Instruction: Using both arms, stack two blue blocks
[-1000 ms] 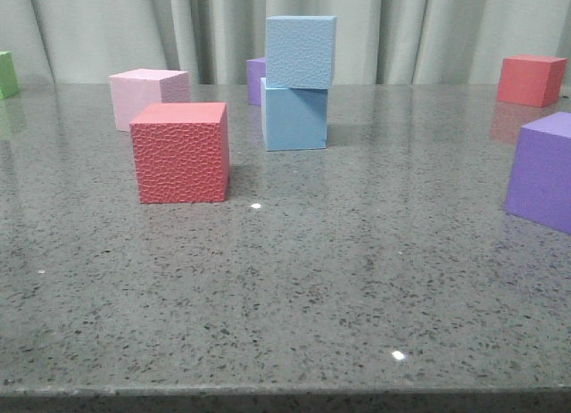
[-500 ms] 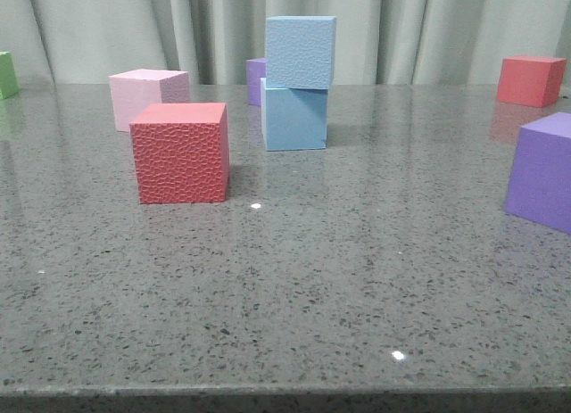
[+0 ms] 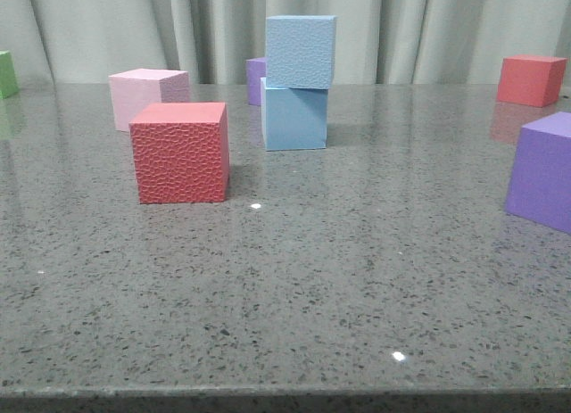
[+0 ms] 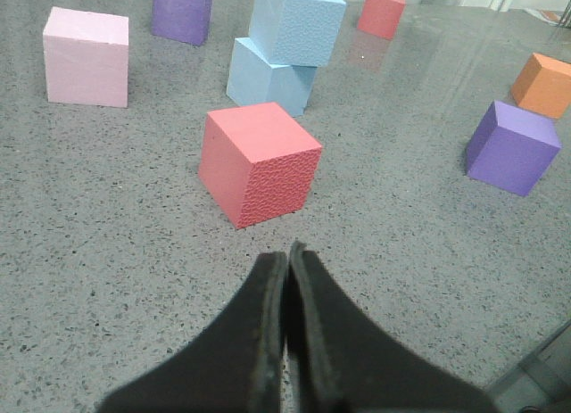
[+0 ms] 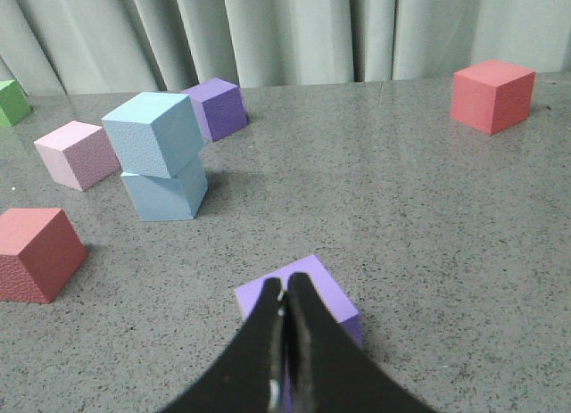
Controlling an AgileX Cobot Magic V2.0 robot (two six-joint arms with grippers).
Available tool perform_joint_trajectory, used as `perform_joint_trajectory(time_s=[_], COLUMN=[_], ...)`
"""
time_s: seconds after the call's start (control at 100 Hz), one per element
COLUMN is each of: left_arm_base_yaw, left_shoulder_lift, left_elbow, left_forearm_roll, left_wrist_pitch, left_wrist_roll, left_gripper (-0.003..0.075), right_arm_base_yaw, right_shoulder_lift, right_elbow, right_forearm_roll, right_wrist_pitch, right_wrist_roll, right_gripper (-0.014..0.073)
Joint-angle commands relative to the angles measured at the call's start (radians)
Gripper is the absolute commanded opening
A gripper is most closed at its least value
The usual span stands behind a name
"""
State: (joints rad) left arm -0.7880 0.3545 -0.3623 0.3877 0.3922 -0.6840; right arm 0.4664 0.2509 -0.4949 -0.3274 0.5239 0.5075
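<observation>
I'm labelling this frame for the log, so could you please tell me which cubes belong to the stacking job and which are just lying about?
Job:
- pebbly blue block, on top
- smooth blue block, underneath
- left gripper and right gripper, both shut, empty

Lying about:
- textured red cube
- pink cube
- near purple cube
- far purple cube
- far red cube
- green cube
- orange cube

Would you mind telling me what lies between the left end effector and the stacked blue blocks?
The red cube sits between the left end effector and the blue blocks, per the left wrist view.
</observation>
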Motion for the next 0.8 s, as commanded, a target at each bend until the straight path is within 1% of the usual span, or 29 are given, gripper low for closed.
perform_joint_trajectory(time_s=[0.0, 0.26, 0.33, 0.41, 0.52, 0.62, 0.79], left_arm_base_yaw=[-0.007, -0.007, -0.005, -0.003, 0.034, 0.100, 0.263], left_shoulder_lift=[0.005, 0.005, 0.002, 0.000, -0.009, -0.031, -0.054], left_elbow=[-0.027, -0.026, -0.017, -0.012, -0.010, -0.010, -0.010], left_forearm_roll=[0.006, 0.006, 0.036, 0.028, 0.004, -0.040, -0.144], left_wrist_pitch=[-0.081, -0.079, -0.059, -0.045, -0.053, -0.075, -0.141], left_wrist_roll=[-0.010, -0.010, -0.010, -0.010, -0.005, 0.137, 0.415], left_gripper=[-0.0019, -0.0019, -0.0019, -0.0019, -0.0019, -0.0019, -0.0019], right_arm_base_yaw=[-0.004, -0.004, -0.004, -0.004, -0.004, -0.004, -0.004], right_shoulder_lift=[0.010, 0.010, 0.010, 0.010, 0.010, 0.010, 0.010], right_elbow=[-0.025, -0.025, -0.025, -0.025, -0.025, -0.025, -0.025], right_forearm_roll=[-0.016, -0.016, -0.016, -0.016, -0.017, -0.017, -0.017], right_wrist_pitch=[-0.081, -0.081, -0.081, -0.082, -0.082, -0.080, -0.080], right_wrist_roll=[-0.003, -0.003, -0.003, -0.003, -0.003, -0.003, -0.003], right_gripper=[-0.0113, -0.0113, -0.0113, -0.0113, -0.0113, -0.0113, -0.0113])
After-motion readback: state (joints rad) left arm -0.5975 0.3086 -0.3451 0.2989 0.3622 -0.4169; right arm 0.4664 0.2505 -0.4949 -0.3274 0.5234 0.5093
